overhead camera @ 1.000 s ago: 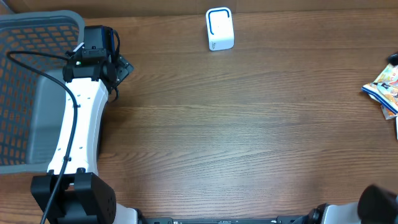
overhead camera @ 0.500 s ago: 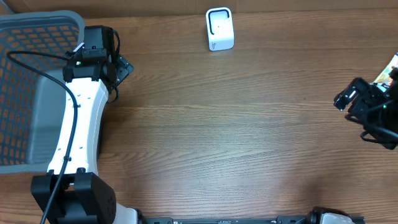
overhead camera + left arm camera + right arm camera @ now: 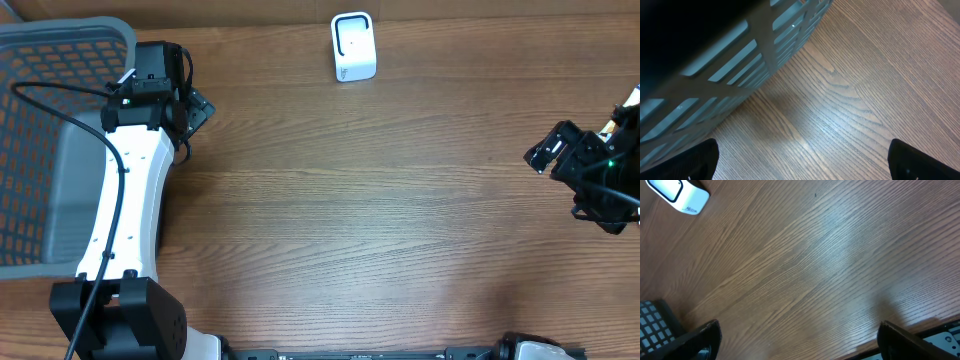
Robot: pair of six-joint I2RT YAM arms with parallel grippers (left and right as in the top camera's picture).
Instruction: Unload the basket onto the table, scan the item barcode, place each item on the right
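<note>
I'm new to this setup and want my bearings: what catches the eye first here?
A small white scanner stands alone near the far edge of the wide wooden table. A grey mesh basket fills the left side, with the white left arm stretched along it. At the right edge, the dark right gripper hangs open and empty over the wood.

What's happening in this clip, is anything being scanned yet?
Not yet. Both claws are open and empty. The right claw hovers over the wooden table near its right edge, close to a colourful packet that barely shows there. The left claw sits beside the grey basket. The white scanner stands alone at the far edge.
</note>
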